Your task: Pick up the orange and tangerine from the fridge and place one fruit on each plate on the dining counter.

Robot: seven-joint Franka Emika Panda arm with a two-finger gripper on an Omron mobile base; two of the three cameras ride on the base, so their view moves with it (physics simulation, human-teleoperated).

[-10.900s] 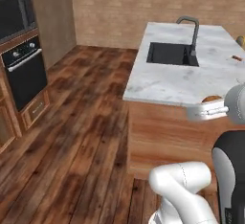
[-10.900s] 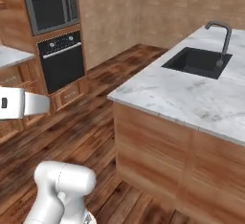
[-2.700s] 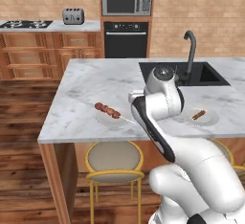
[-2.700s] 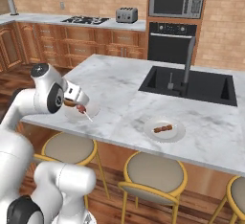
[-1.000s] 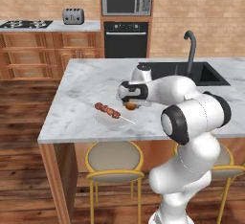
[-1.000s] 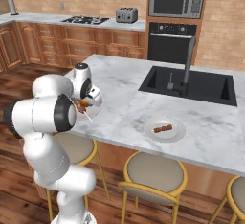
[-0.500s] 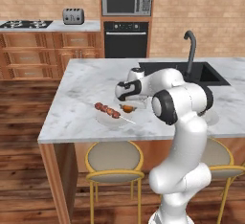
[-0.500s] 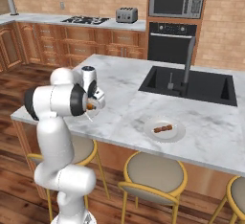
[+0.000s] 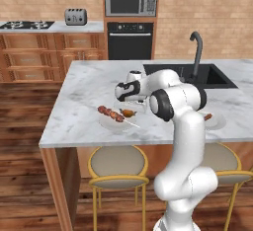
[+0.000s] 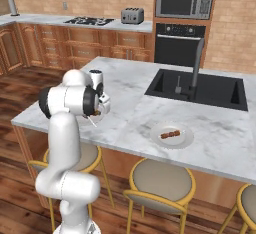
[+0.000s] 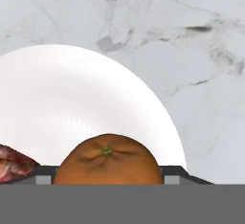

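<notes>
The gripper (image 9: 129, 100) appears closed, one orange fruit (image 11: 107, 159) held between its tips over the edge of the near plate (image 11: 72, 98) of the dining counter (image 9: 84, 84) beside a meat skewer (image 9: 112, 114), so moving it further over the plate, lowering and releasing it come next.

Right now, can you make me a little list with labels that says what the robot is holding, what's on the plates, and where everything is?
gripper: over the left plate, at the fruit; jaws holding it
fruit: orange-coloured, stem dimple showing
left plate: white, on the marble top, holds a meat skewer
meat skewer: reddish chunks on a stick
right plate: holds another small skewer, no fruit
dining counter: white-grey marble
sink: black, with a grey tap
</notes>
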